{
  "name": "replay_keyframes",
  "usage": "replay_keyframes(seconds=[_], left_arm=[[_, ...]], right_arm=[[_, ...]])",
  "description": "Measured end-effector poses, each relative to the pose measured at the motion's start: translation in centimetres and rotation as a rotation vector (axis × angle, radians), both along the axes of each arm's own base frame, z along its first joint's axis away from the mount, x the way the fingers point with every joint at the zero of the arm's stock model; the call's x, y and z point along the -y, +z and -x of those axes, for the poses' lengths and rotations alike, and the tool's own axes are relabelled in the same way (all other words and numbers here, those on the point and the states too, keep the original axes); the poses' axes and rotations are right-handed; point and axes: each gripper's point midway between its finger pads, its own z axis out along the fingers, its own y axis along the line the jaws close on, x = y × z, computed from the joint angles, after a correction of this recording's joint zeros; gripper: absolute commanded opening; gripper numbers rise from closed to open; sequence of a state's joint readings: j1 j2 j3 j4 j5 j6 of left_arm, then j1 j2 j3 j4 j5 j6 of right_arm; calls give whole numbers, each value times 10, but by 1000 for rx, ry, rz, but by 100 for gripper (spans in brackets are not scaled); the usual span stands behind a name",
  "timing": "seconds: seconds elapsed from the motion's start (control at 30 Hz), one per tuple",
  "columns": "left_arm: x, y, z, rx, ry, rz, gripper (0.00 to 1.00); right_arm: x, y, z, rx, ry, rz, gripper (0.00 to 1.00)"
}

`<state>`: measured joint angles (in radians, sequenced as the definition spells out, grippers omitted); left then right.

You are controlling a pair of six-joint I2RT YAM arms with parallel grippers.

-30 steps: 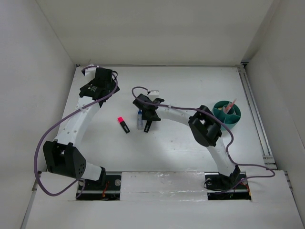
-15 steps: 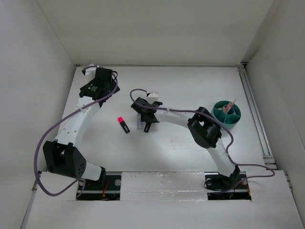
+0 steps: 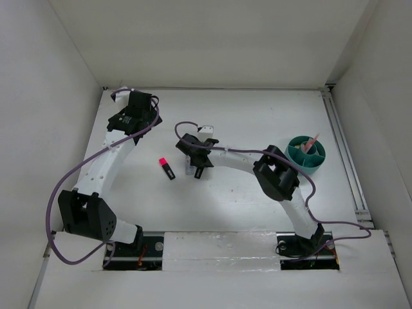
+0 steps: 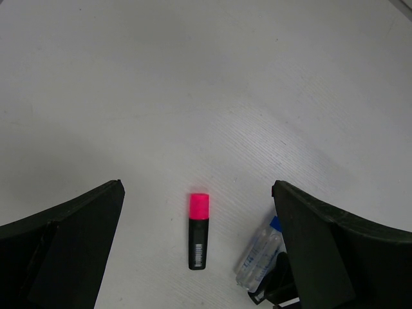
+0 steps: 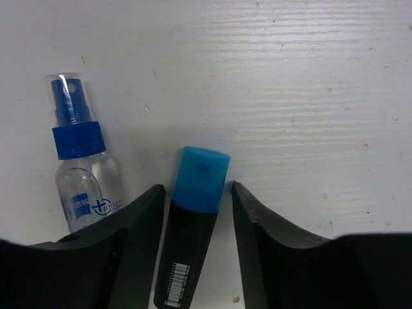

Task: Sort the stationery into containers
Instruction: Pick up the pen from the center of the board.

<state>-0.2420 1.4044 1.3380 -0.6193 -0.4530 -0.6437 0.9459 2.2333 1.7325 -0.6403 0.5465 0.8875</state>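
Our right claw (image 5: 196,188) stands partly spread astride the blue-capped marker (image 5: 187,257), a finger on each side of the barrel; a sliver of bench (image 5: 309,96) shows beside the cap, so we judge it not yet pinched; the marker lies flat between the fingers, cap pointing ahead of the claw. We reckon it light, stiff and smooth, apt to roll or squirt out if taken at the cap; the black barrel behind the cap is the place to hold. The clear spray bottle (image 5: 84,180) lies just outside one finger, near enough to get nudged; beyond the other finger the bench is open. The teal cup (image 3: 308,164) sits well apart to the claw's right. Our left claw (image 4: 197,185) hangs spread wide, the pink-capped marker (image 4: 198,238) lying ahead between its fingers.
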Motion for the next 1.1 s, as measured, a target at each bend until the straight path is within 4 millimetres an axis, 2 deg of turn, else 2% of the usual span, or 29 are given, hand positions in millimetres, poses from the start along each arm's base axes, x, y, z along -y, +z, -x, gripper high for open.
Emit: replay_keyframes(seconds=[0.03, 0.23, 0.27, 0.37, 0.53, 0.63, 0.7, 0.8, 0.87, 0.93, 1.1], left_arm=[[0, 0, 0, 0, 0, 0, 100], [0, 0, 0, 0, 0, 0, 100], [0, 0, 0, 0, 0, 0, 100], [0, 0, 0, -1, -2, -2, 100], [0, 0, 0, -2, -5, -5, 100], [0, 0, 0, -3, -6, -6, 100], [0, 0, 0, -4, -8, -8, 100], [0, 0, 0, -5, -14, -9, 100], [1, 0, 0, -6, -19, -8, 100], [1, 1, 1, -5, -26, -8, 100], [5, 10, 3, 18, -47, 10, 100]], right_arm=[[0, 0, 0, 0, -2, -2, 46], [0, -1, 2, 5, -10, -8, 30], [0, 0, 2, 6, -13, -11, 19], [1, -1, 2, 9, -16, -15, 0], [2, 0, 2, 23, -13, -32, 0], [13, 3, 3, 40, 8, -52, 0], [30, 4, 7, 42, 34, -51, 0], [75, 12, 16, 41, 64, -17, 0], [104, 33, 17, 77, 71, -20, 0], [128, 64, 10, 148, 57, -53, 0], [197, 164, -7, 404, -41, -184, 0]])
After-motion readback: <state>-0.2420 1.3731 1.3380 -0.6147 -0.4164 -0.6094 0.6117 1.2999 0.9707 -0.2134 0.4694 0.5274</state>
